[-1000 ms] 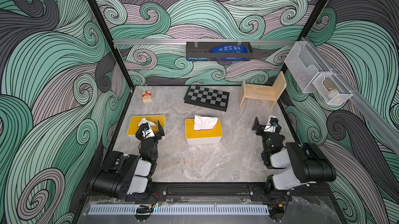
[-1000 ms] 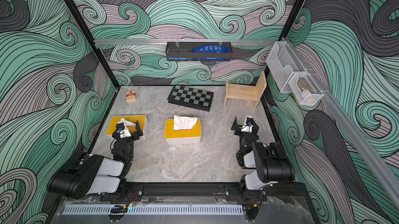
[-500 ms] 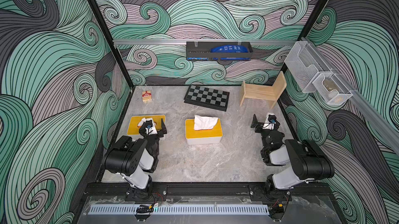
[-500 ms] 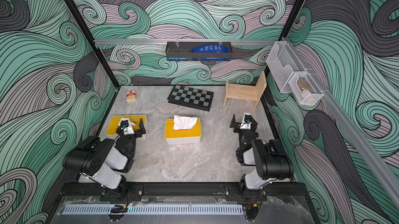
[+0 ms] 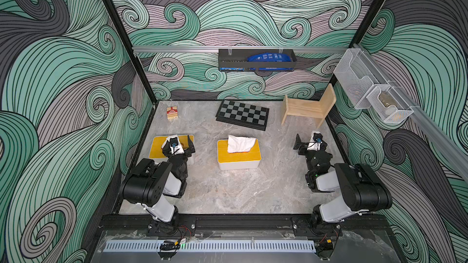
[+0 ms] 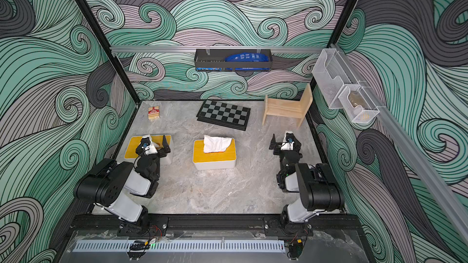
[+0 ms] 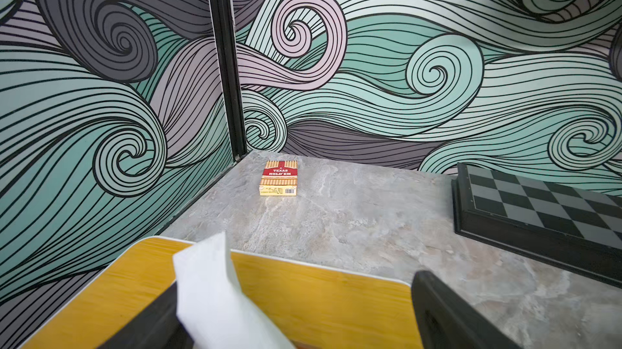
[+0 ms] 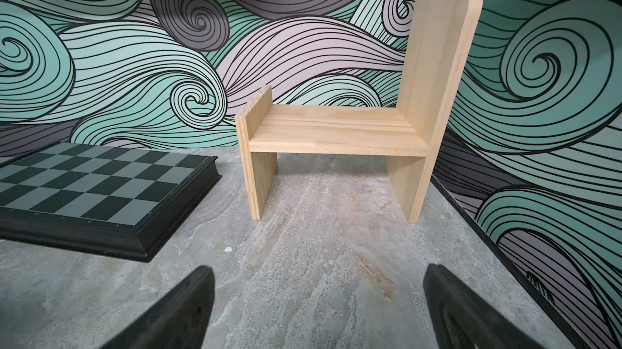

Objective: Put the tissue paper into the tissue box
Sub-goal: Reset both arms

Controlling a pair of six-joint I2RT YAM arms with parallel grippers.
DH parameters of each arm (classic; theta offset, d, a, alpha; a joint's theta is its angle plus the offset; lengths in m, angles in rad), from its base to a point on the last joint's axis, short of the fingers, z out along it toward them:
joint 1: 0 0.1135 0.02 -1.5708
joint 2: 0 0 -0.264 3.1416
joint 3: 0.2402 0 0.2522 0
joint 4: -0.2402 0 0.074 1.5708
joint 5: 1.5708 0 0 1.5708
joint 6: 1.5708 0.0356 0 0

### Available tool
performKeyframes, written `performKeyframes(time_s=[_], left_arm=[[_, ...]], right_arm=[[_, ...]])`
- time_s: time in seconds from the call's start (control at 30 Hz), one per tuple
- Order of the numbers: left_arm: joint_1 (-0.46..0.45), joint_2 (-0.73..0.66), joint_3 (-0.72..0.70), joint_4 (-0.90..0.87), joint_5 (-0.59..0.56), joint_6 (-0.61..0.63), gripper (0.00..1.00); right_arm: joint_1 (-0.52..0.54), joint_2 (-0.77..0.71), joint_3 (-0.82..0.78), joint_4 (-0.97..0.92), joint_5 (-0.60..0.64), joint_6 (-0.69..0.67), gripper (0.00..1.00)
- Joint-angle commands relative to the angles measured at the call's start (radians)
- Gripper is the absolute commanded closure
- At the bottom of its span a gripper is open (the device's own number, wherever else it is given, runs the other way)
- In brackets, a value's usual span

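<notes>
Left hand (image 7: 296, 303) stands wide over the yellow-lidded box (image 7: 101, 297), the upright tissue (image 7: 208, 290) just beside one finger (image 7: 148, 325). Right hand (image 8: 316, 297) is wide too, empty above the surface (image 8: 303, 229). The tissue looks feather-light, limp and tearable; best pinched at its top fold and pushed down gently.

Card deck (image 5: 172, 113) far-left corner; chessboard (image 5: 242, 118) back centre; wooden stand (image 5: 307, 108) far-right corner.
</notes>
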Motion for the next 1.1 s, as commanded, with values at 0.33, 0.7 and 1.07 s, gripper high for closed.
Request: performKeyframes(time_s=[0.33,0.7,1.07], left_arm=[[0.006,-0.006,0.015,-0.008,-0.014,-0.010,0.01],[0.006,-0.005,0.014,-0.009,-0.014,-0.010,0.01],[0.006,-0.005,0.014,-0.008,-0.014,-0.010,0.01]], right_arm=[[-0.001,-0.001,0.012,0.006,-0.002,-0.007,0.00],[-0.001,-0.001,0.015,0.000,-0.023,-0.013,0.00],[-0.003,0.001,0.020,-0.007,-0.034,-0.015,0.00]])
